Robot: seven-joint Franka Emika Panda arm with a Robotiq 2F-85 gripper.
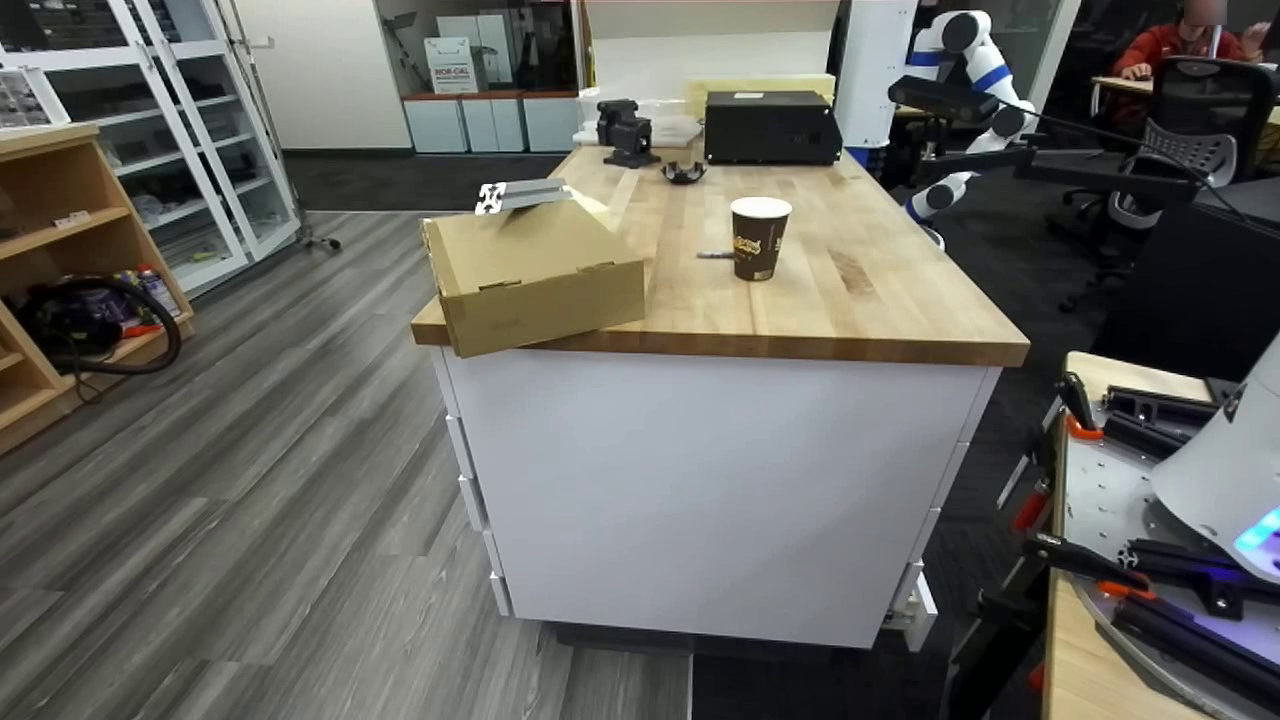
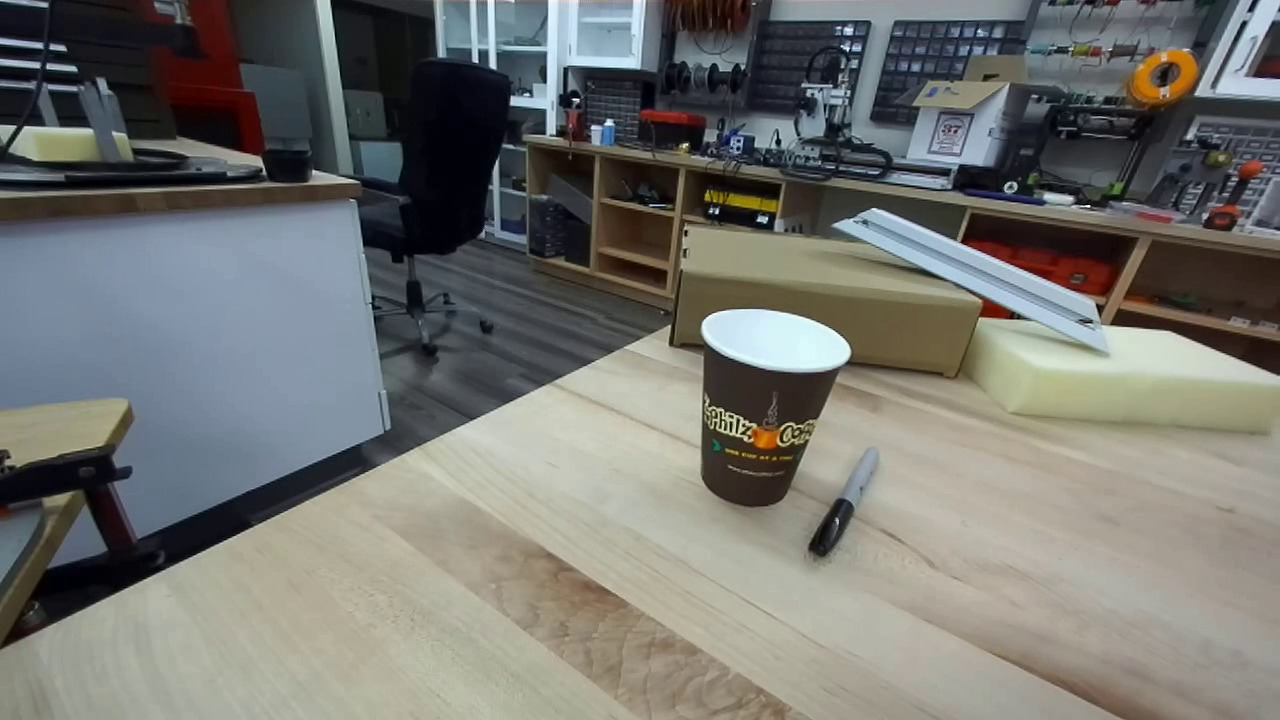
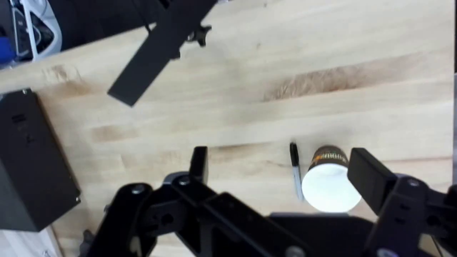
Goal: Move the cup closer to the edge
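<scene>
The brown paper cup [image 1: 757,243] with its pale rim stands upright on the butcher-block table. It also stands upright in an exterior view [image 2: 765,430]. The table's edge [image 1: 780,348] is in front of the cup, with bare wood between them; it also shows at the right of the wrist view [image 3: 453,139]. In the wrist view my gripper [image 3: 278,166] is open, its fingers wide apart. The cup [image 3: 330,187] appears between the fingers, close to the right one, which covers a bit of its rim. Nothing is held. The gripper is outside both exterior views.
A marker [image 2: 845,503] lies beside the cup. A cardboard box [image 1: 545,270] overhangs the table's front left corner, with a metal bar [image 2: 980,275] leaning on it and pale foam [image 2: 1130,375] by it. A black box [image 1: 772,127] and a vise [image 1: 627,133] stand farther back.
</scene>
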